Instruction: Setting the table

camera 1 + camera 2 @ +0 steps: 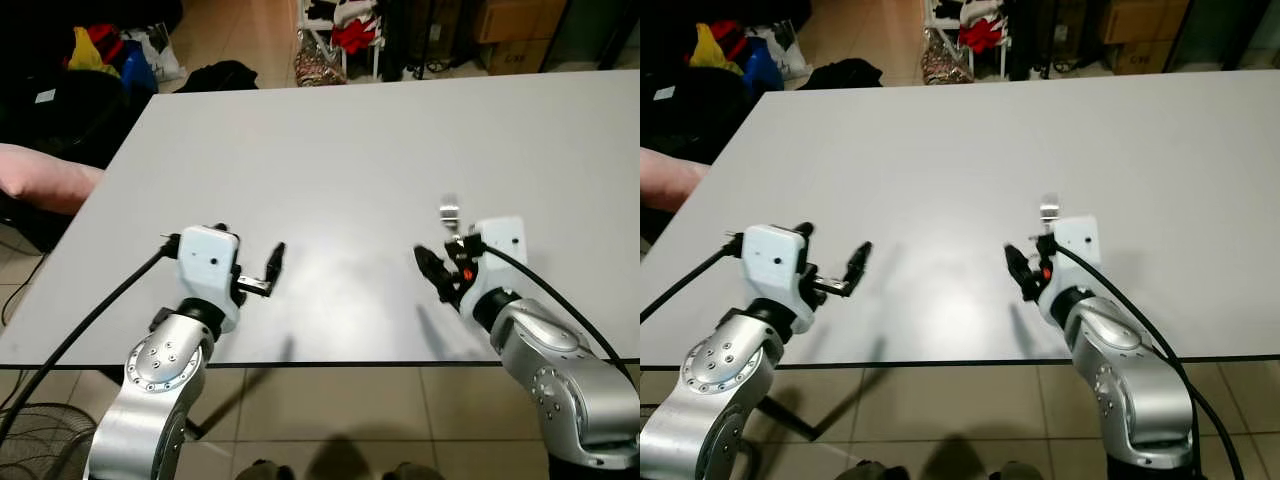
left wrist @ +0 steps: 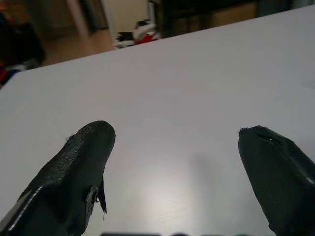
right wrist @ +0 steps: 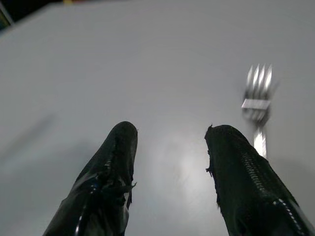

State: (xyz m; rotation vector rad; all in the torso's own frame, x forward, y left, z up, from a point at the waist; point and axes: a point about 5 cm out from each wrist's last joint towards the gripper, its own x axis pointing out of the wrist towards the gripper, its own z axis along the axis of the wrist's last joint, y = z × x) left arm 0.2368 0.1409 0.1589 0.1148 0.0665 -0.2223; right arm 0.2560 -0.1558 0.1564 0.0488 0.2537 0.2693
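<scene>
fork (image 3: 258,101) just beside open right pincer (image 3: 170,142)

I see a wide, pale grey surface (image 1: 350,150) stretching ahead of me. One silver fork (image 3: 258,105) lies flat on it near the front edge, toward my right side.

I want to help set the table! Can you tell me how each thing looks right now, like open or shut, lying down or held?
Fork: lying flat on the table, not held, beside the right gripper.
Left gripper: open, holding nothing, over the table's near edge.
Right gripper: open, holding nothing, well above the table.
Table: bare grey top with just the fork on it.
</scene>
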